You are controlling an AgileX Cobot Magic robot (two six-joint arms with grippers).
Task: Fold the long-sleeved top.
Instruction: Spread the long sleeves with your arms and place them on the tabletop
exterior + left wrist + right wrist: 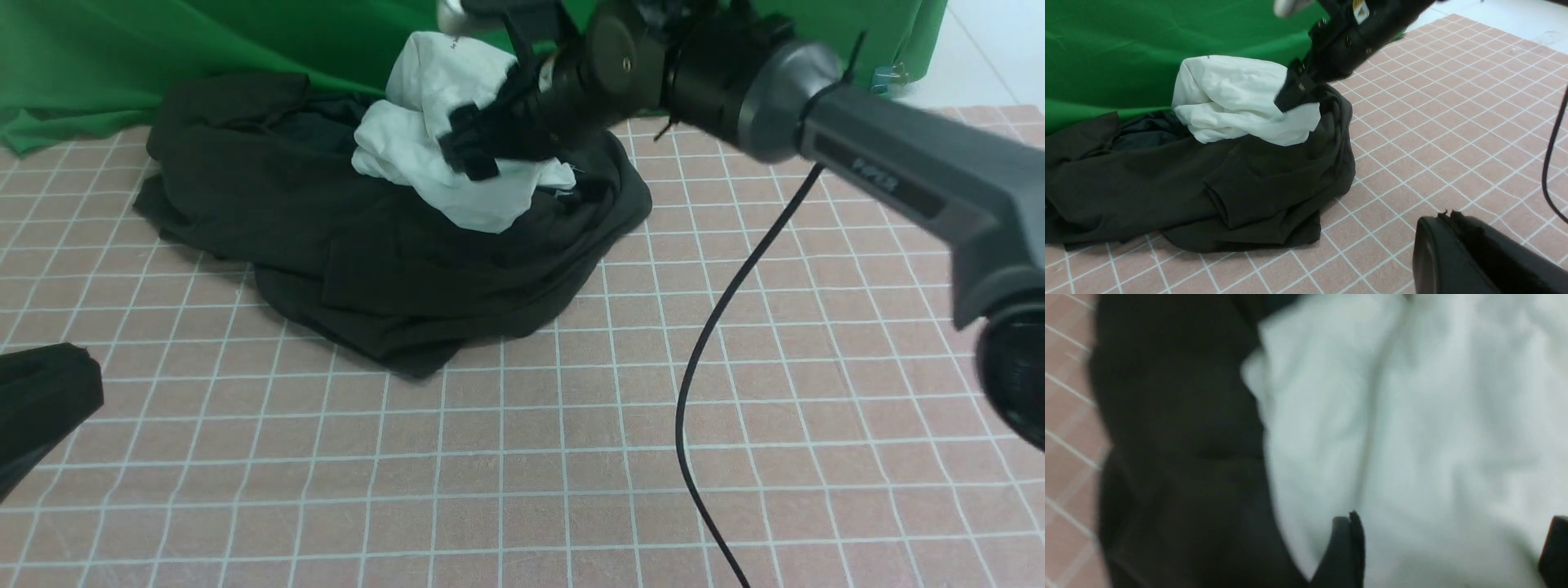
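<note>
The top (384, 269) lies crumpled on the table (571, 457), on the far side left of centre, with the white tee (424, 147) heaped on it. My right jaws stand wide just over the tee, gripping nothing. My left jaws are closed and empty, high at the near left. The knit looks soft, limp and light, and will likely sag. I'd pinch a free edge clear of the tee.

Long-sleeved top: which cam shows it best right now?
Front view: the whole long-sleeved top is in frame, only its far part covered by the white tee and right arm. Left wrist view is closer but crops its edge. Right wrist view gives only a blurred dark patch beside the tee.
</note>
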